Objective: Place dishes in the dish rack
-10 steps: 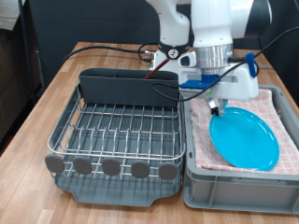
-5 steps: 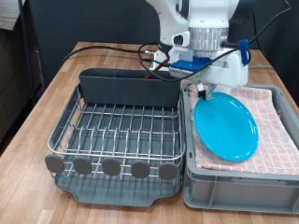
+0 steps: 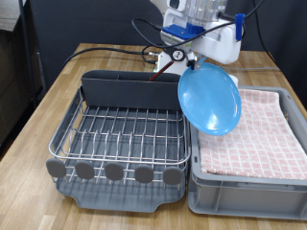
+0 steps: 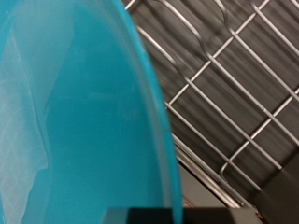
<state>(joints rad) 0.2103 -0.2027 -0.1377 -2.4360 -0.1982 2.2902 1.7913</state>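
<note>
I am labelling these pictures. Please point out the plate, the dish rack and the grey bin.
plate (image 3: 210, 100), exterior view, middle of its face.
dish rack (image 3: 120, 130), exterior view, its wire grid.
bin (image 3: 245, 193), exterior view, its front wall.

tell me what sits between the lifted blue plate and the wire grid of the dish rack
Nothing: in the exterior view the plate, hanging from the gripper, has only open air between it and the bare wire grid.

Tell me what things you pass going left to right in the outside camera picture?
Dark grey plastic dish rack with silver wire grid → round light-blue plate hanging from the pincer → grey bin lined with pink checked cloth.
</note>
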